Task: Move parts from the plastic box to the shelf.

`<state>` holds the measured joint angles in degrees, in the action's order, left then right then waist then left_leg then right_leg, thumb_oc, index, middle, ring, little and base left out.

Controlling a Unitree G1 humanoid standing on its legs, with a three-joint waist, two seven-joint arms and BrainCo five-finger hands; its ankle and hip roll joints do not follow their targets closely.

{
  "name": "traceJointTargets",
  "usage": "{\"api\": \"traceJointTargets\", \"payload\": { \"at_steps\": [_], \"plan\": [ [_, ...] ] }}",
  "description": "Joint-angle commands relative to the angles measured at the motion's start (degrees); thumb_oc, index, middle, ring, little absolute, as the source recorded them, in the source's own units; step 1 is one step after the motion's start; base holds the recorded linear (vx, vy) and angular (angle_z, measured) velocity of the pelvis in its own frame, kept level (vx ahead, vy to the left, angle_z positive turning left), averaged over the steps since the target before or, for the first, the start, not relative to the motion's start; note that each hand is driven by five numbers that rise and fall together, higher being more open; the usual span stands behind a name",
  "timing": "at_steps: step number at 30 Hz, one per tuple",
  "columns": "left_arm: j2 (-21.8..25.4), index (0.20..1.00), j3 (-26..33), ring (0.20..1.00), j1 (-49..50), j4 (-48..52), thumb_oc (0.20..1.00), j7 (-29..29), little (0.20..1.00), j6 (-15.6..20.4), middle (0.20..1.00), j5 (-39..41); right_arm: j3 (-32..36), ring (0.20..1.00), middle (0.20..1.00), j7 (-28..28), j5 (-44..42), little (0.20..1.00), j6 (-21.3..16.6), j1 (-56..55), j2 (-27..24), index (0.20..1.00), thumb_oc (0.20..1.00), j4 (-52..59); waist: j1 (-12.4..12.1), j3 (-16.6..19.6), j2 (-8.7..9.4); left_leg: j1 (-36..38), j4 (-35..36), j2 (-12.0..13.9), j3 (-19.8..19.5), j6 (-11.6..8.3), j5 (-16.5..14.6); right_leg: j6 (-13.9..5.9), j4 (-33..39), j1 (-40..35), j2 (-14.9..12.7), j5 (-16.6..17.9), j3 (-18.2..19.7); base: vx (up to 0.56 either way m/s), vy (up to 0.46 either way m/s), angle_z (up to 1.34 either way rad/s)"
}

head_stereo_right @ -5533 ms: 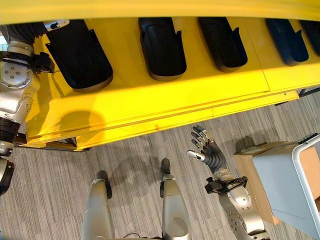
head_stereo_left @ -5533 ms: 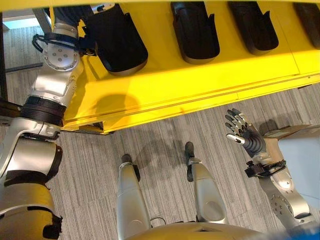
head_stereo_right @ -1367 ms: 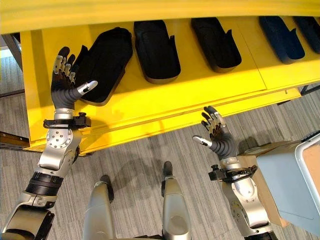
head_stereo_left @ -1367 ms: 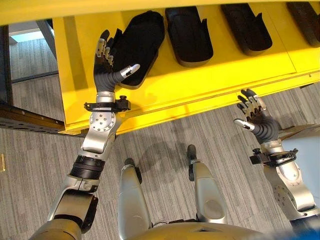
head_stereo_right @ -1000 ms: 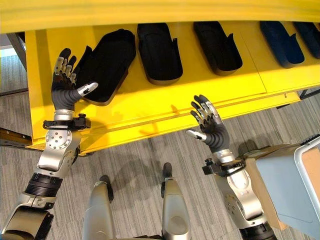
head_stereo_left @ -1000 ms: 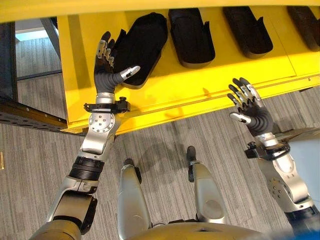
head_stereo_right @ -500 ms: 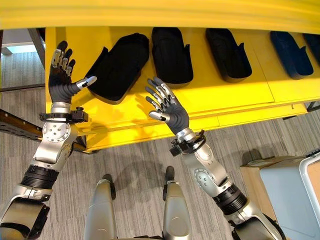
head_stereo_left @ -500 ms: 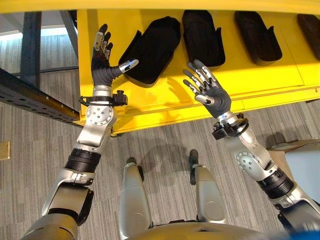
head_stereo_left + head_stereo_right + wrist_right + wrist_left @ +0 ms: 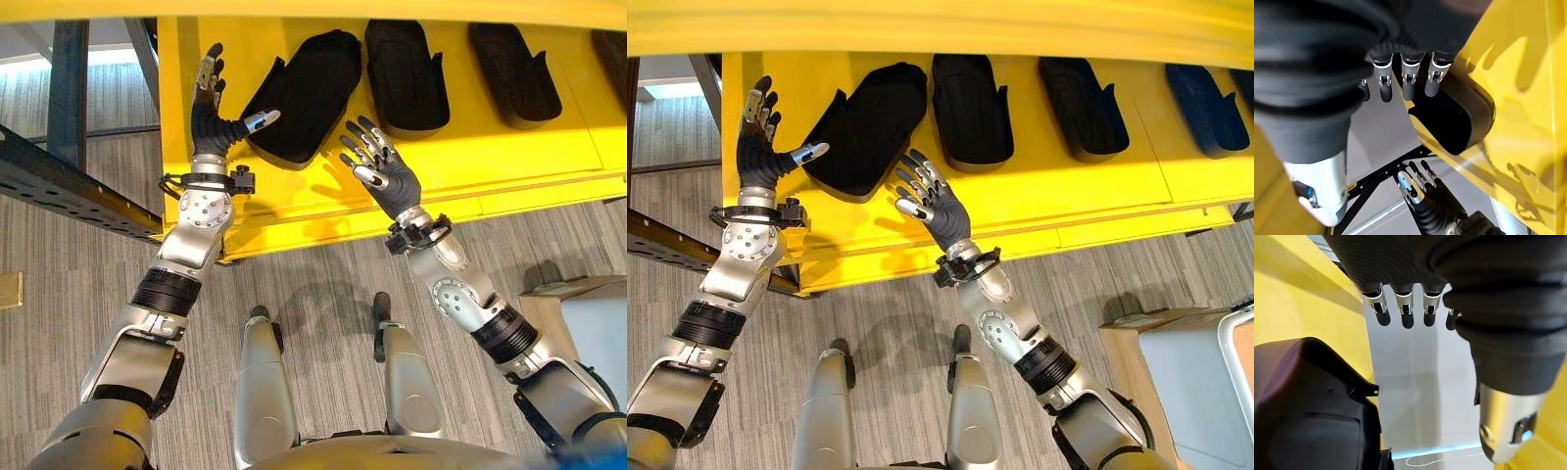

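Part: the skewed black moulded part (image 9: 299, 96) lay at the left end of the yellow shelf (image 9: 460, 157), its long axis slanting against its straight neighbours (image 9: 407, 73).
Left hand (image 9: 211, 113): fingers spread, empty, at the part's left edge (thumb nearly touching).
Right hand (image 9: 384, 176): spread, empty, just beside its near right end.
Nearer: both flanked it, ready to square it.

Grey striped carpet floor (image 9: 88, 294), dark metal frame beam (image 9: 69, 186) at left, cardboard box (image 9: 1136, 343) at right
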<state>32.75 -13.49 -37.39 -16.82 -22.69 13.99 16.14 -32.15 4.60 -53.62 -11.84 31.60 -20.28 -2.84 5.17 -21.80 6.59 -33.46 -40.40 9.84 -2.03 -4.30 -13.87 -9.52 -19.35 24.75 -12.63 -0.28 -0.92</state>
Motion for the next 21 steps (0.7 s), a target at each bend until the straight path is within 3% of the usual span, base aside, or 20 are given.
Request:
{"api": "traceJointTargets", "payload": {
  "at_steps": [1, 16, 17, 18, 19, 20, 21],
  "plan": [
    [0.8, 1.000, -3.0, 1.000, -4.0, -0.6, 1.000, -0.8, 1.000, 1.5, 1.000, -2.7, 3.7, 1.000, 1.000, 1.0, 2.4, 1.000, -3.8, 1.7, 0.4, 1.000, 1.000, 1.4, -1.0, 1.0, -1.92, 0.1, 6.6, -0.7, 1.8, 1.82, 4.4, 2.85, -6.3, 1.0, -0.8, -4.1, -0.3, 0.02, 0.031, 0.00],
    [-0.4, 1.000, -6.3, 1.000, -8.7, -7.9, 1.000, -1.4, 1.000, -0.4, 1.000, -3.0, 1.8, 1.000, 1.000, 2.2, 2.0, 1.000, -3.2, 5.4, 2.1, 1.000, 1.000, -5.5, -1.0, 1.3, -2.24, -2.7, 4.4, -1.2, 1.7, 2.49, 3.7, 2.88, -7.7, 3.5, -0.8, -4.2, -0.1, 0.01, 0.007, 0.00],
    [-0.5, 1.000, -6.5, 1.000, -9.1, -8.5, 1.000, -1.5, 1.000, -0.6, 1.000, -3.0, 1.6, 1.000, 1.000, 2.3, 2.0, 1.000, -3.1, 5.7, 2.2, 1.000, 1.000, -6.0, -1.1, 1.3, -2.35, -2.2, 3.7, -1.1, 1.4, 2.17, 1.9, 2.62, -8.3, 3.1, -0.7, -5.6, 0.0, 0.00, 0.000, 0.00],
    [-0.4, 1.000, -6.5, 1.000, -9.2, -8.5, 1.000, -1.5, 1.000, -0.6, 1.000, -3.0, 1.7, 1.000, 1.000, 2.3, 2.0, 1.000, -3.1, 5.8, 2.2, 1.000, 1.000, -6.0, -1.1, 1.2, -2.26, -2.9, 4.2, -1.2, 1.6, 2.52, 3.7, 2.90, -7.8, 3.7, -0.8, -4.2, -0.1, 0.08, 0.010, 0.00],
    [-0.4, 1.000, -6.8, 1.000, -9.6, -9.0, 1.000, -1.5, 1.000, -0.8, 1.000, -3.0, 1.5, 1.000, 1.000, 2.4, 1.9, 1.000, -3.1, 6.1, 2.4, 1.000, 1.000, -6.5, -1.1, 1.2, -2.39, -2.4, 3.6, -1.1, 1.3, 2.21, 1.9, 2.63, -8.4, 3.2, -0.7, -5.6, 0.0, -0.09, 0.015, 0.03],
    [-0.3, 1.000, -7.1, 1.000, -10.4, -9.7, 1.000, -1.6, 1.000, -0.8, 1.000, -3.0, 1.3, 1.000, 1.000, 2.5, 1.8, 1.000, -3.1, 6.8, 2.6, 1.000, 1.000, -7.0, -1.1, 1.2, -2.25, -3.3, 4.1, -1.3, 1.5, 2.59, 3.7, 2.90, -7.9, 4.0, -0.8, -4.1, -0.1, 0.08, 0.006, 0.01],
    [-0.4, 1.000, -7.1, 1.000, -10.4, -9.7, 1.000, -1.6, 1.000, -0.8, 1.000, -3.0, 1.3, 1.000, 1.000, 2.5, 1.8, 1.000, -3.1, 6.7, 2.6, 1.000, 1.000, -7.1, -1.1, 1.2, -2.34, -2.6, 3.6, -1.2, 1.3, 2.24, 1.9, 2.62, -8.5, 3.4, -0.7, -5.6, 0.0, -0.01, 0.012, 0.04]
  ]
}}
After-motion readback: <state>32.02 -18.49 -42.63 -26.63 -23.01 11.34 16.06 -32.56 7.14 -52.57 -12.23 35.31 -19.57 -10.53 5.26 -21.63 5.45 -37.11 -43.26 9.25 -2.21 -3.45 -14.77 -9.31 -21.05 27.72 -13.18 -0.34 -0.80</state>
